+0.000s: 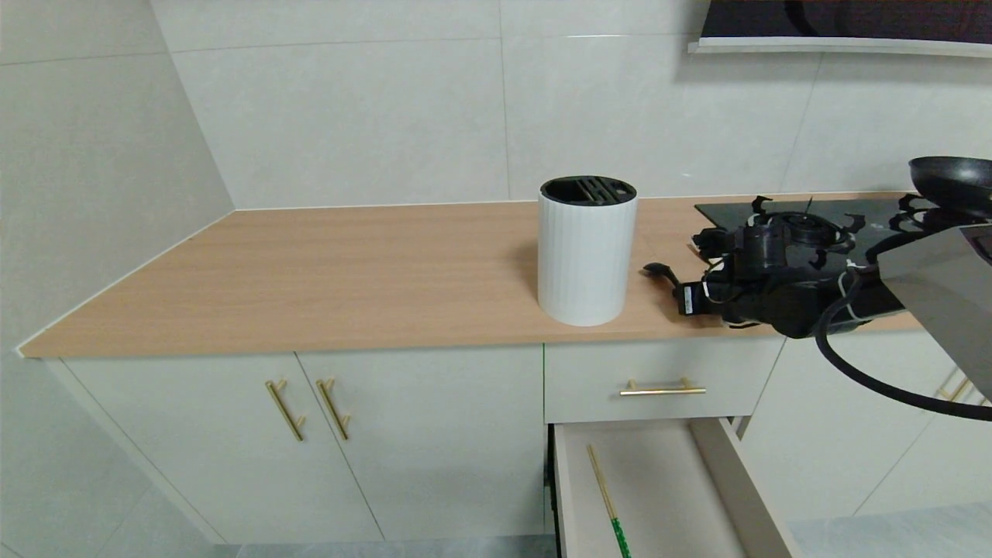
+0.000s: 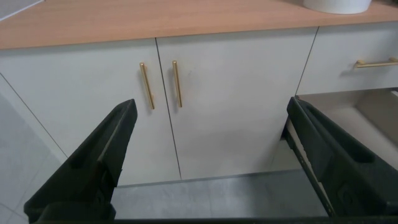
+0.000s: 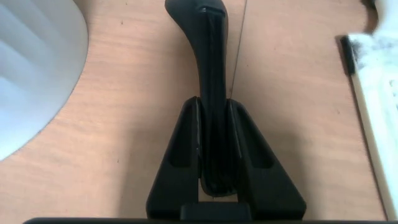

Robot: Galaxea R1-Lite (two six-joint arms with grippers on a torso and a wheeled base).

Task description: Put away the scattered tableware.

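Partly done: chopsticks (image 1: 603, 488) lie in the drawer (image 1: 721, 480) below the white holder (image 1: 587, 252), the right pincer (image 3: 212, 109) grips a black utensil (image 3: 205, 37) beside it, and the left pincer (image 2: 211, 109) is spread.

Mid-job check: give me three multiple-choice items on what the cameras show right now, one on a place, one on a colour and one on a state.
1. Where does the white holder stand?
A. On the wooden counter, to the left of the stove
B. On the floor
C. On top of the stove

2. What colour are the cabinet handles?
A. Black
B. White
C. Gold

3. What state is the right gripper in?
A. Open and empty
B. Shut on the black utensil
C. Shut on the white holder

Answers:
1 A: the head view shows the holder's base on the wood, clear of the stove.
2 C: the bar handles on the pale doors shine gold.
3 B: in the right wrist view, both fingers press against the utensil's handle.
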